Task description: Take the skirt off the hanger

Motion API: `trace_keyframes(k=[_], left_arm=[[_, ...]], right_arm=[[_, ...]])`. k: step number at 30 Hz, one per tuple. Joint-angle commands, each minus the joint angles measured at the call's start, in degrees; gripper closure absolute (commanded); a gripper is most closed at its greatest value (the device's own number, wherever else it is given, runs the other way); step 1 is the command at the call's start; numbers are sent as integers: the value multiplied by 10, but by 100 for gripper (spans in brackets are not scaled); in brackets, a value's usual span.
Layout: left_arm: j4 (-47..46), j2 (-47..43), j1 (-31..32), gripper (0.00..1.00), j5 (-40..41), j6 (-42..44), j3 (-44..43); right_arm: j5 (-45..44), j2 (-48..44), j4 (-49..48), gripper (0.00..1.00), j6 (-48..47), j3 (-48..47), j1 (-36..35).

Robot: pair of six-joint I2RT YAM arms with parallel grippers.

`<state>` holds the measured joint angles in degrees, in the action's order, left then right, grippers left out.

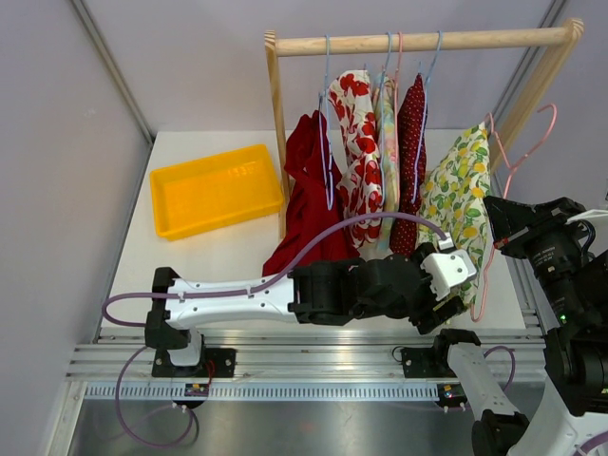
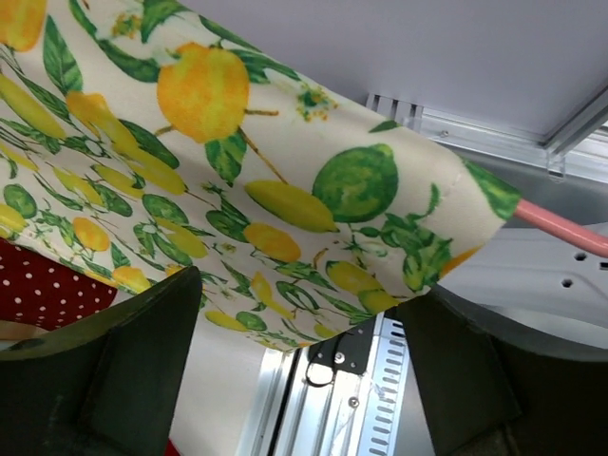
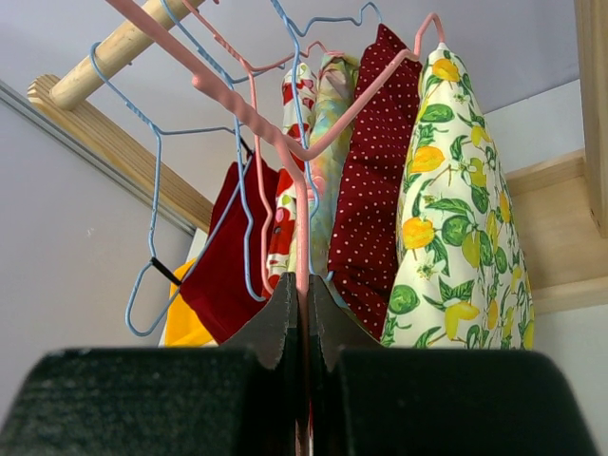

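Note:
The skirt, cream with a lemon and lime print, hangs from a pink wire hanger pulled off to the right of the rack. My left gripper is open, its dark fingers standing wide on either side of the skirt's lower edge, which dips between them. The pink hanger sticks out of the cloth at the right. My right gripper is shut on the hanger's pink wire, with the skirt hanging just to its left. From above, the right gripper sits beside the skirt.
A wooden rack carries blue hangers with a red garment, a red floral one and a dark dotted one. A yellow tray lies at the back left. A metal rail runs along the near edge.

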<state>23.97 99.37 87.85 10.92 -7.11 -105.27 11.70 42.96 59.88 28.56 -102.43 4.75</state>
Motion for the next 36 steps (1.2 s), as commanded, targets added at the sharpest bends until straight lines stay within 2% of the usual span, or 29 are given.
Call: trace_keyframes(k=[1, 7, 8, 13, 16, 20, 25, 28, 31, 32, 33, 36], left_arm=[[-44, -7, 3, 35, 47, 4, -12], [-39, -9, 2, 98, 93, 11, -12], [-40, -13, 2, 100, 94, 11, -7], [-62, -42, 3, 100, 67, -12, 44], [-86, -81, 20, 100, 51, -38, 123], [-103, -130, 90, 100, 79, -84, 245], [-71, -171, 191, 100, 116, -219, 401], [-17, -171, 250, 100, 113, -314, 456], [94, -144, 306, 100, 127, -405, 457], [152, -135, 318, 100, 136, -429, 450], [176, -127, 328, 100, 154, -475, 448], [219, -149, 344, 100, 174, -540, 464]], right_arm=[[17, -8, -30, 100, 2, -20, 0], [16, -9, -31, 100, 3, -17, 0], [17, -9, -31, 100, 1, -17, -1], [12, -5, -35, 100, -1, -17, -1], [6, 4, -35, 100, -6, -29, -1], [-11, 16, -36, 100, -16, -50, -4], [-40, 43, -35, 100, -29, -82, -6], [-61, 63, -37, 100, -40, -95, -8], [-70, 82, -55, 100, -46, -90, -7], [-71, 87, -61, 100, -46, -88, -7], [-71, 92, -77, 100, -46, -86, -8], [-72, 116, -100, 100, -47, -74, -7]])
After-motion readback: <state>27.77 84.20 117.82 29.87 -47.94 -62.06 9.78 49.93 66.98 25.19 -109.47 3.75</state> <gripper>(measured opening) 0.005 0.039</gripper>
